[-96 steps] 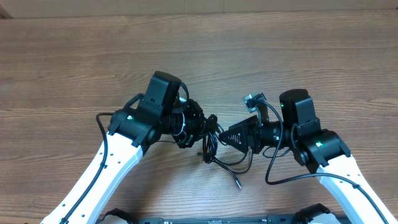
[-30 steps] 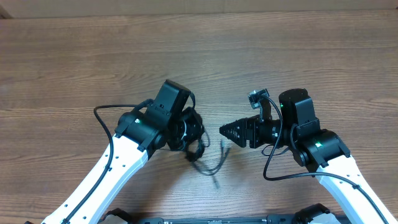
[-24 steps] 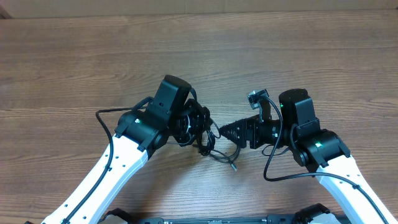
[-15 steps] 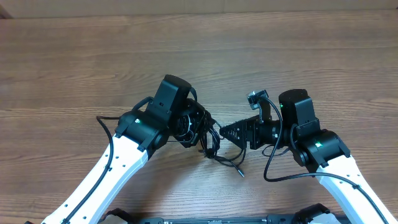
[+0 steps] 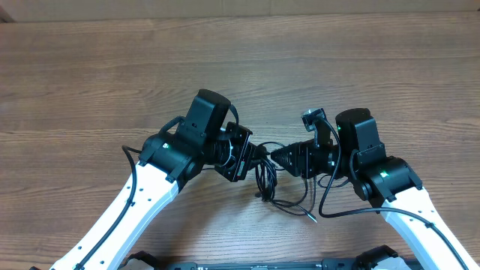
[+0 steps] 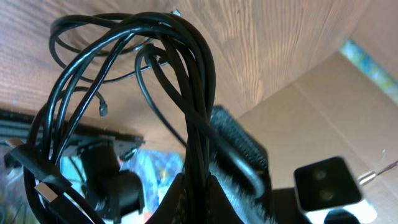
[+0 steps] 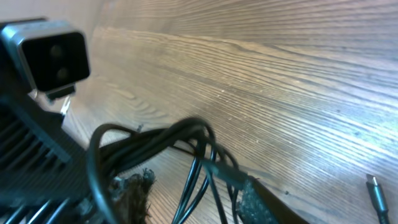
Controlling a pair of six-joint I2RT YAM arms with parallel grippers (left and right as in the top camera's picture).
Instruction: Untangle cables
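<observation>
The cables [image 5: 264,182] are thin black cords, looped in a bundle that hangs between my two grippers, and one plug end [image 5: 311,216] dangles above the table. My left gripper [image 5: 251,154] is shut on the bundle. In the left wrist view the cords [image 6: 186,81] rise from its closed fingertips [image 6: 200,180] and fan into loops. My right gripper [image 5: 276,159] faces it from the right. In the right wrist view its jaws [image 7: 196,199] stand apart with several strands [image 7: 205,168] running between them. A small plug [image 7: 227,174] lies against the right finger [image 7: 261,202].
The wooden table [image 5: 240,67] runs to a cardboard edge [image 5: 240,7] at the back. A thicker black arm cable [image 5: 330,202] loops beside the right wrist. A silver-tipped plug [image 7: 373,186] hangs above the wood. Each wrist camera sees the other's white camera housing [image 7: 53,53].
My left gripper carried the bundle to the right, up against the right gripper. The loose end swung right across the table. The right jaws narrowed around the strands.
</observation>
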